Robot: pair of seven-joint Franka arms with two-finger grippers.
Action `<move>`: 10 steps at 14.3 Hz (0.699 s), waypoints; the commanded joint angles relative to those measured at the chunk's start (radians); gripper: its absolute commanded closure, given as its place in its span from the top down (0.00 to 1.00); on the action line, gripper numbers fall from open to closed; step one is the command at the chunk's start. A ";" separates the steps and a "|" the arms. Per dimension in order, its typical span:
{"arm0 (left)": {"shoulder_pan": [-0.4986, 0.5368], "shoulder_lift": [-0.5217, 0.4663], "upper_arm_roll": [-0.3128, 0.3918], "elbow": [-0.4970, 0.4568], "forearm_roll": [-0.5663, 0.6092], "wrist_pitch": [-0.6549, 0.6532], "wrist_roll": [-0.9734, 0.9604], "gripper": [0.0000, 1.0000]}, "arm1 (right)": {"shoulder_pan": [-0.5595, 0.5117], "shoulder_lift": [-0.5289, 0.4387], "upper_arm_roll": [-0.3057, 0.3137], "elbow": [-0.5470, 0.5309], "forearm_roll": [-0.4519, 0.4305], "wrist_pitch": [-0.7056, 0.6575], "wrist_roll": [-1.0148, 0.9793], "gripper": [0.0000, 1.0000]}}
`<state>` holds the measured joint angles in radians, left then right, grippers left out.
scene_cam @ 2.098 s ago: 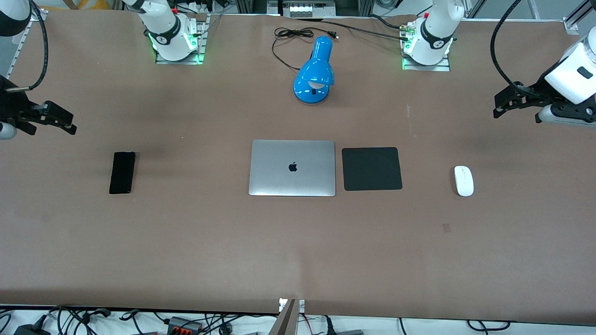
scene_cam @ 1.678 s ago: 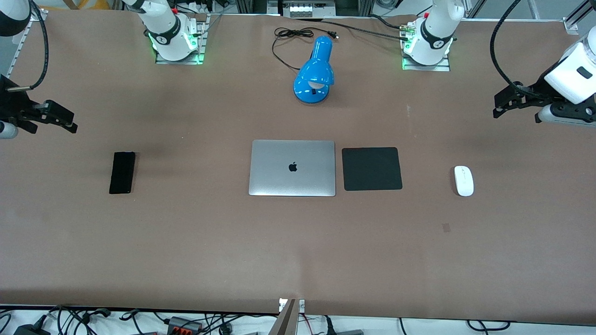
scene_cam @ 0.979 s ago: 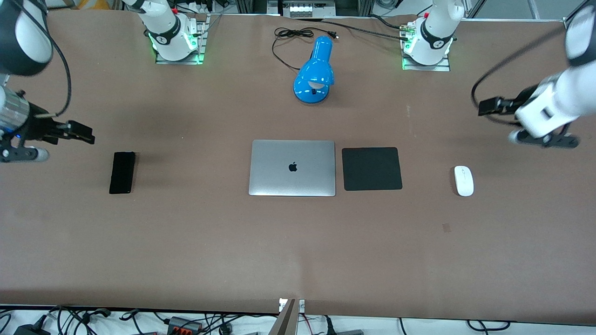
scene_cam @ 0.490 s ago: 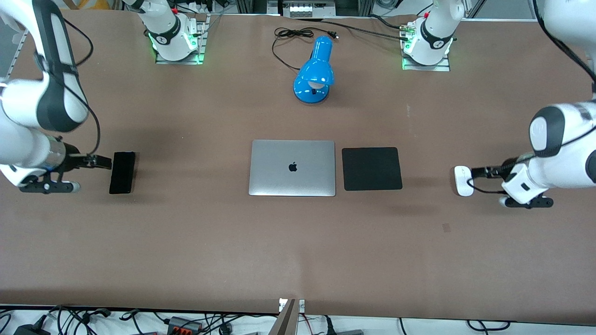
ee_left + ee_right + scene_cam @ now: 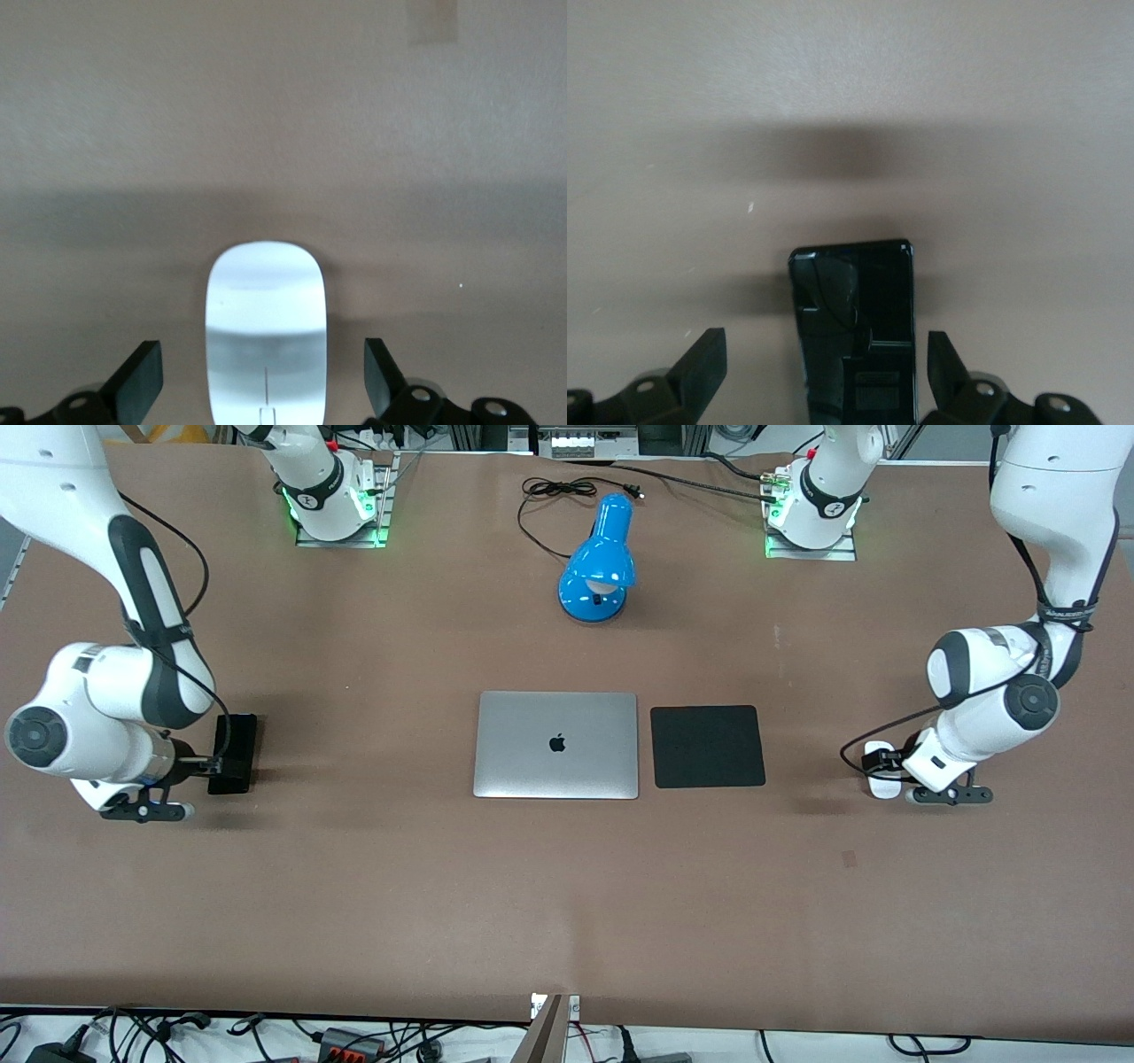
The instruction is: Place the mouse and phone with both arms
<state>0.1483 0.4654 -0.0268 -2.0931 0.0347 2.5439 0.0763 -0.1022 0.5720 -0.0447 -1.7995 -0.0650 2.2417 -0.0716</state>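
Note:
The white oval mouse (image 5: 875,786) lies on the brown table toward the left arm's end. My left gripper (image 5: 882,763) is low over it and open. In the left wrist view the mouse (image 5: 266,336) lies between the two fingers (image 5: 140,382), with a gap on each side. The black phone (image 5: 239,742) lies toward the right arm's end. My right gripper (image 5: 214,765) is low over its nearer end and open. In the right wrist view the phone (image 5: 855,341) lies between the spread fingers (image 5: 700,370), untouched.
A closed silver laptop (image 5: 555,745) lies mid-table with a square black mouse pad (image 5: 707,746) beside it, toward the mouse. A blue desk lamp (image 5: 601,562) and its black cable (image 5: 558,491) lie farther from the camera, between the arm bases.
Both arms have swung in from the table's ends and come down. The left gripper now straddles the mouse, the right gripper the phone. Mouse and phone have not moved.

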 commanded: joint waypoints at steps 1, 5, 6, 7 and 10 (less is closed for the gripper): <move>0.005 -0.010 -0.001 -0.018 0.016 0.015 0.008 1.00 | -0.040 -0.004 0.011 -0.079 -0.010 0.081 0.003 1.00; 0.005 0.025 -0.001 -0.018 0.014 0.015 0.008 1.00 | -0.064 -0.006 0.013 -0.121 -0.010 0.102 0.009 1.00; 0.005 0.029 -0.002 -0.018 0.014 0.015 0.008 0.98 | -0.059 -0.006 0.014 -0.123 -0.009 0.101 0.012 1.00; 0.005 0.030 -0.001 -0.018 0.014 0.015 0.008 0.86 | -0.059 -0.004 0.017 -0.123 -0.007 0.099 0.012 1.00; 0.005 0.023 -0.002 -0.016 0.016 0.007 0.010 0.39 | -0.054 -0.004 0.020 -0.123 0.004 0.098 0.012 1.00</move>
<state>0.1492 0.4982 -0.0264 -2.1062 0.0351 2.5474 0.0763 -0.1539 0.5895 -0.0355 -1.8935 -0.0644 2.3310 -0.0716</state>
